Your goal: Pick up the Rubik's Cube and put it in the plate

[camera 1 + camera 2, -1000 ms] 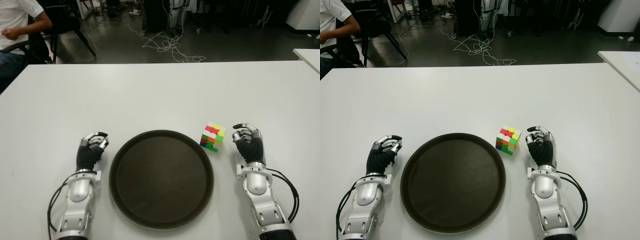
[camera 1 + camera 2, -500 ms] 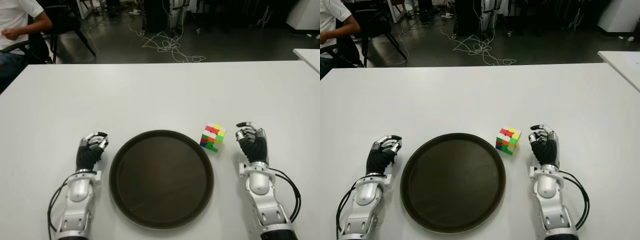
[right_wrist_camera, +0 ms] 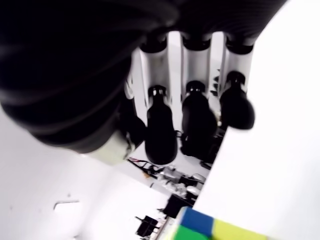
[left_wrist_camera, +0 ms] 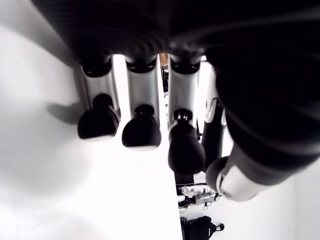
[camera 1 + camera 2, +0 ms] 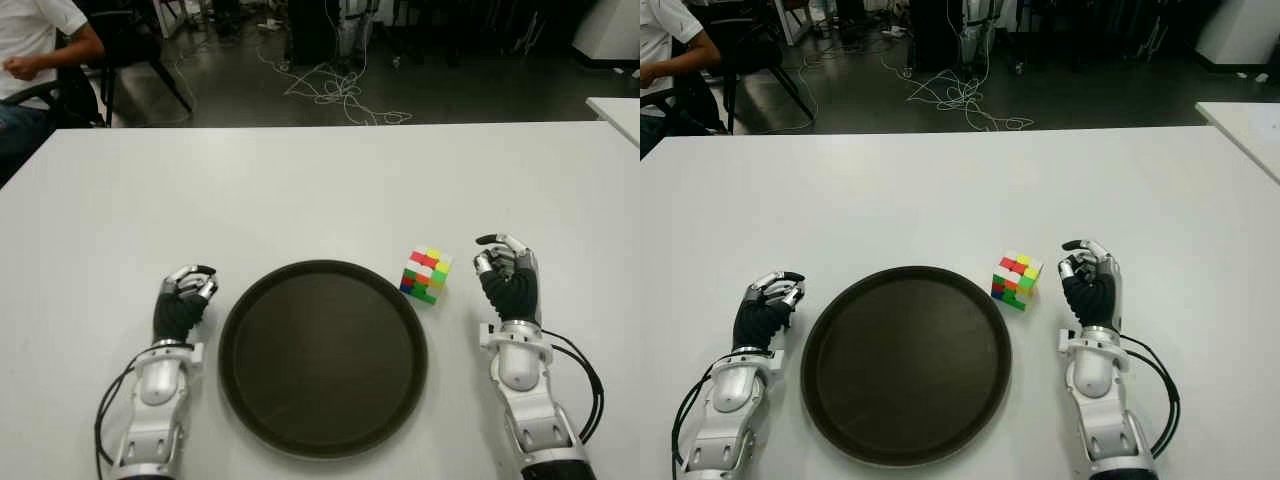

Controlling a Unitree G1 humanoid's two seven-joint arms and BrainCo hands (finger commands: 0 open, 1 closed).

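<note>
Cube [image 5: 427, 275]: on your table [image 5: 300, 180], just off plate [image 5: 323, 357] rim, untouched.
Right hand [image 5: 505, 280]: beside cube, fingers loosely curled, empty.
Left hand [image 5: 182, 302]: left of plate, curled, empty.

Right hand's fingers [image 3: 161, 135] curled, holding nothing — Rubik's Cube [image 3: 210, 231] corner nearby.

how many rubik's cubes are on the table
1. The Rubik's Cube sits on the white table, just off the dark plate's far right rim, between it and the right hand. None looks hidden.
</note>
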